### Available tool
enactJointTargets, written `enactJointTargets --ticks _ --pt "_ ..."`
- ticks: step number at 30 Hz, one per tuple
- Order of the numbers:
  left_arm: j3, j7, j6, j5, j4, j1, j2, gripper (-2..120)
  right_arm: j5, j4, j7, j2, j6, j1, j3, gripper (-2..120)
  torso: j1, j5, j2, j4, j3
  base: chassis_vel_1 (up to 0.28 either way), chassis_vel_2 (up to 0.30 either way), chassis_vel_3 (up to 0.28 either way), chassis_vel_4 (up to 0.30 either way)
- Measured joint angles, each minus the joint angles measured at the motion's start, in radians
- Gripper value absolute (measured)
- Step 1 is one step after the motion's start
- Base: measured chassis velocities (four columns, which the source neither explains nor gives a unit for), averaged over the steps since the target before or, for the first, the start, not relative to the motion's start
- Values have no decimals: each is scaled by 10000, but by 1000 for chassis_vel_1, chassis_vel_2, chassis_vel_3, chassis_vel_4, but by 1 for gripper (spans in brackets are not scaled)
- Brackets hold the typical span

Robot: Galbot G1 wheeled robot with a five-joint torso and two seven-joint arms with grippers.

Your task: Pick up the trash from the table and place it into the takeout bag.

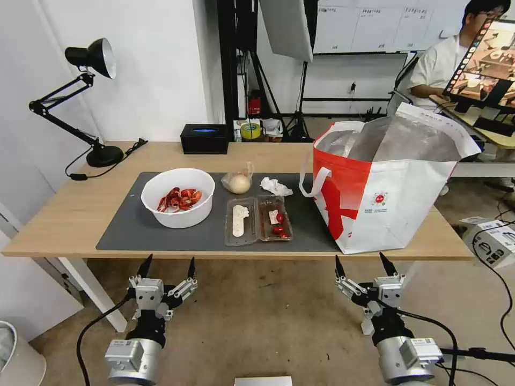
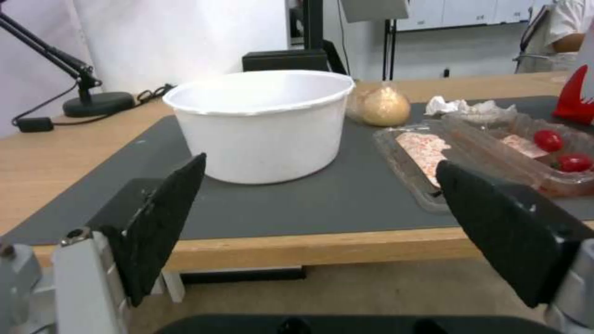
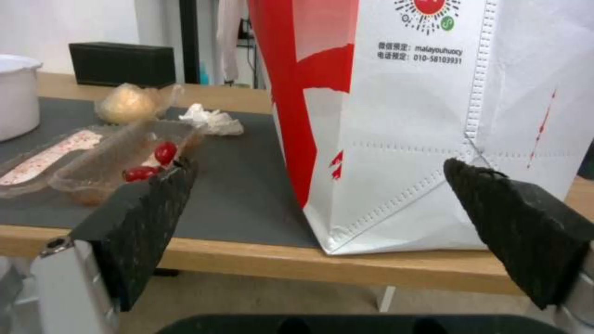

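Nothing is bagged yet, as far as I can judge. My left gripper [image 1: 167, 266] and right gripper [image 1: 365, 262] hang below the near edge of the long light-wood table [image 1: 64, 214], both spread wide and empty. On its dark grey mat [image 1: 129, 228] lie the white bowl of red crayfish shells [image 1: 178, 197], clear-bagged pale bun [image 1: 237, 182], crumpled white tissue [image 1: 275, 186] and clear clamshell tray with small red tomatoes [image 1: 259, 219]. The tall red-and-white foil-lined takeout bag [image 1: 383, 187] stands open at the right.
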Motion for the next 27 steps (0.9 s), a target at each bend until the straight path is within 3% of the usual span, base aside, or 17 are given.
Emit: enactJointTargets --ticks 5,9,14,15,16,22,27 --pt "19 -372 -773 152 460 -433 -8 100 -39 -374 251 -403 594 658 -103 100 -1 0 0 -1 0 0 0 0 0" --pt "60 -946 -1992 409 1171 -1104 -28 100 -165 -1137 786 -1199 1810 1999 -318 100 2 1 -1 1 2 0 0 0 0" --pt "78 -1191 -2638 520 1561 -1477 -30 100 -216 -1639 923 -1734 2570 2928 -482 100 2 1 -2 -3 3 0 0 0 0" --pt "104 -1325 -3064 601 1794 -1670 -31 100 -249 -1850 955 -1926 2962 3261 -558 100 2 -1 -2 8 2 0 0 0 0" --pt "104 -1325 -3064 601 1794 -1670 -31 100 -249 -1850 955 -1926 2962 3261 -558 100 2 -1 -2 8 2 0 0 0 0" --pt "199 -1941 -4918 945 2834 -2527 -39 100 -270 -2076 852 -1921 3357 3115 -740 100 1 0 -1 -1 0 0 0 0 0" --pt "203 -1658 -5569 1031 3131 -2499 -58 100 -252 -2089 810 -1870 3386 3040 -790 100 2 -1 -2 1 2 0 0 0 0"
